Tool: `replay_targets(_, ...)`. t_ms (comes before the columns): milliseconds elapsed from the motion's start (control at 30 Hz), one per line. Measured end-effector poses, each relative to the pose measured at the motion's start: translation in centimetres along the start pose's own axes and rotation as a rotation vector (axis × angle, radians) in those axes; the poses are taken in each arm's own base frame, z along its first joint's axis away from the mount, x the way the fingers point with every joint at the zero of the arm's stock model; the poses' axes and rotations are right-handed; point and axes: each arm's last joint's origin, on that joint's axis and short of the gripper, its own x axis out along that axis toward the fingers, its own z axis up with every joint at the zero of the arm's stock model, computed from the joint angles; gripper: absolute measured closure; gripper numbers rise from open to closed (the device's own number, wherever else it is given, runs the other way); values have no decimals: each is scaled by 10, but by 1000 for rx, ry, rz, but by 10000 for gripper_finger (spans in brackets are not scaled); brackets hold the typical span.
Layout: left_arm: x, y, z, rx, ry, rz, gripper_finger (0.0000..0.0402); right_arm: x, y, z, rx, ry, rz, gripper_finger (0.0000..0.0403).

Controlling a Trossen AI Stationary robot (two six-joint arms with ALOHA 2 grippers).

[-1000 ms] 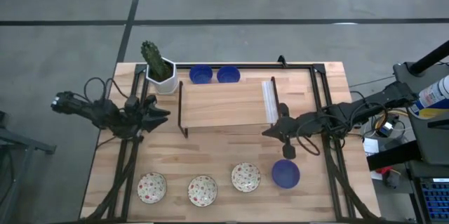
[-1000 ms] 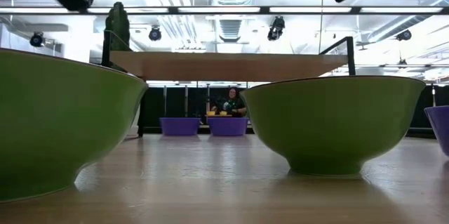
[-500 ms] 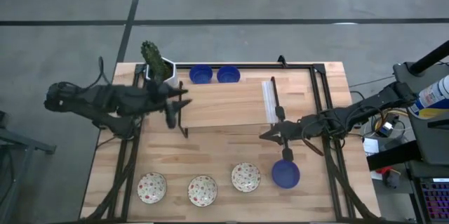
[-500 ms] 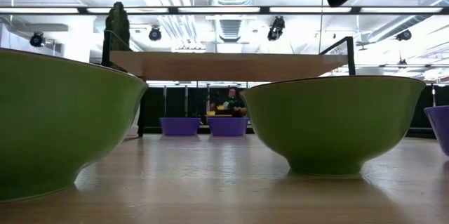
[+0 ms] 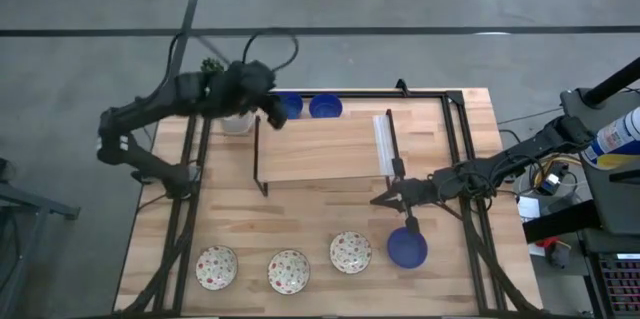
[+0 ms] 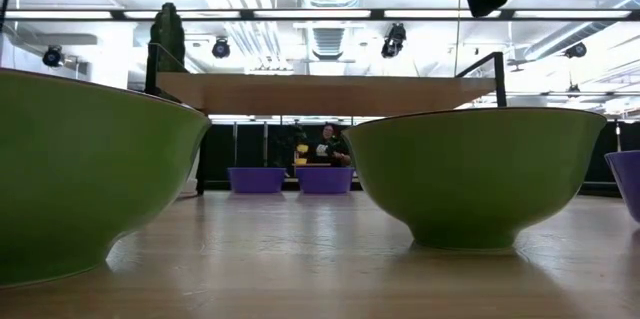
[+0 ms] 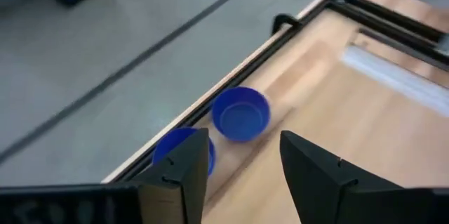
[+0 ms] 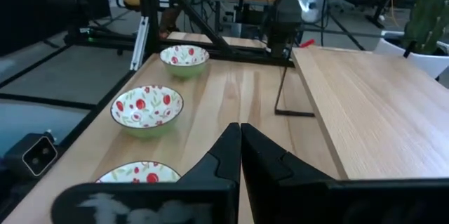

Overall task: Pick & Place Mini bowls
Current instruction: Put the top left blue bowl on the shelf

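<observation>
From the high view, the left hand (image 5: 270, 114) sits at the upper middle-left of the frame, over the far edge of the light wooden surface (image 5: 300, 209), just beside the two solid deep blue mini bowls (image 5: 305, 107) that lie side by side there. The right hand (image 5: 385, 197) hangs at centre right, near the third solid deep blue mini bowl (image 5: 407, 248), which closes a row with the three cream-white speckled mini bowls (image 5: 285, 264) along the lower edge. The step in hand looks like the left arm's approach to the far blue pair; the next move calls for lowering one finger inside a rim. All bowls sit mouth-up, and being round they have no long axis to align with.

In the low view, two speckled bowls show green undersides large in the foreground, while the two far blue bowls appear small at centre under a raised wooden shelf (image 6: 320, 91).

In the left wrist view, the left hand is released, its fingers (image 7: 186, 171) spread, with the blue pair just beyond them.

In the right wrist view, the right hand is clenched on nothing, fingers (image 8: 228, 150) pressed together, speckled bowls ahead.
</observation>
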Motion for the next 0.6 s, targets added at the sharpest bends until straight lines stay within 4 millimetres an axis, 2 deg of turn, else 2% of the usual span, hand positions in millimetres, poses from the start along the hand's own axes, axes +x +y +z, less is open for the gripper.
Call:
replay_targets(167, 34, 25, 20, -98, 67, -27, 232, 0, 0, -1, 1, 1, 0, 394)
replay_targets(333, 69, 43, 33, -144, 109, 31, 232, 0, 0, -4, -1, 9, 0, 394)
replay_targets(600, 131, 54, 35, -172, 258, 41, 232, 0, -1, -12, -4, 35, -2, 394)
